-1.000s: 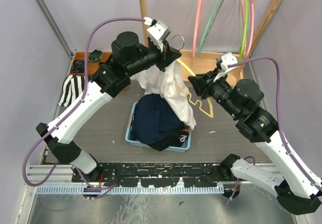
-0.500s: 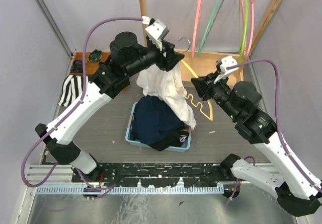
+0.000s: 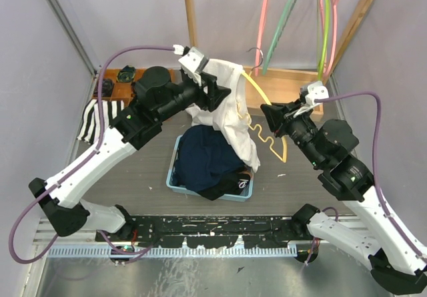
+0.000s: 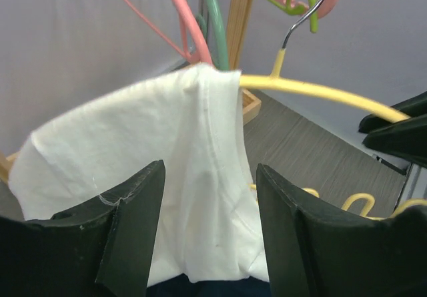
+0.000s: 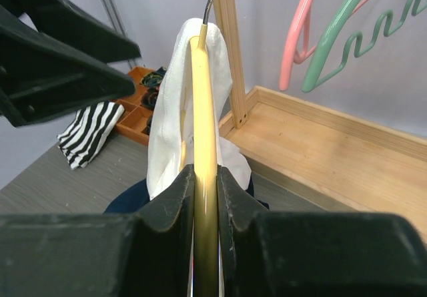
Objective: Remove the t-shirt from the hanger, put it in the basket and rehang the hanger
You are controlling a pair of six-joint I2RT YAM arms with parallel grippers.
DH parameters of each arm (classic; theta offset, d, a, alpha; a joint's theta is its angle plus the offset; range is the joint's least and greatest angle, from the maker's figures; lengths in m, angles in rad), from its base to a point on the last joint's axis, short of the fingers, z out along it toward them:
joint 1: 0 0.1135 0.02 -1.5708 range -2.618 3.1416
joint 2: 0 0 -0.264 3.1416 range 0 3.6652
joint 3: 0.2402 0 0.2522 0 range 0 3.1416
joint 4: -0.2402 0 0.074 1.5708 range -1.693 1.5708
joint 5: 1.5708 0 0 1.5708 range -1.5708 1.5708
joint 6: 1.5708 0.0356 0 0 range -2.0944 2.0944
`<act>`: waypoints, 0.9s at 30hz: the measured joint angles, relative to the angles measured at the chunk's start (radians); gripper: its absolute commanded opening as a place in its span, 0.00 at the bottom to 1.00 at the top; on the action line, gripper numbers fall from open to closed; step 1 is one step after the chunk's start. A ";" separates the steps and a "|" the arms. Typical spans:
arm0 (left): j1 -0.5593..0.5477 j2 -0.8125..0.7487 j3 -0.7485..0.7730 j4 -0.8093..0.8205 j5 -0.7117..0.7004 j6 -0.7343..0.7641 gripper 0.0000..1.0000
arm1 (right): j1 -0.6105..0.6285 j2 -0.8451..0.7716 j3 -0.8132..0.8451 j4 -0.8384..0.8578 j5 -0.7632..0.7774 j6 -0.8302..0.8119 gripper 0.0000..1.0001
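Grey surface [image 3: 133, 167], wooden rack [image 3: 189, 10] behind. White t-shirt [image 3: 227, 113] is draped over one arm of yellow hanger [image 3: 265, 99], hanging above blue bin [image 3: 173, 167]. Right pincer [image 5: 203, 175] is clamped on hanger. Left pincer [image 4: 210, 177] has fingers apart, with shirt cloth ahead of them.

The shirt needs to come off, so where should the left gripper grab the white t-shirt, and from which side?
Grip the white t-shirt at the vertical fold just under the yellow hanger, from the left: the left gripper has open jaws facing that fold, while the right gripper clamps the hanger's bare arm.
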 measured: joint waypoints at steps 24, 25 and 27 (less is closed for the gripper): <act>-0.002 0.109 -0.007 0.062 -0.091 -0.064 0.00 | 0.000 -0.047 0.000 0.025 -0.009 -0.008 0.01; -0.003 0.106 -0.004 0.060 -0.115 -0.055 0.00 | 0.000 -0.054 0.000 0.023 -0.006 -0.008 0.01; -0.004 0.103 0.015 0.051 -0.171 -0.031 0.00 | 0.000 -0.074 0.000 0.017 -0.006 -0.008 0.01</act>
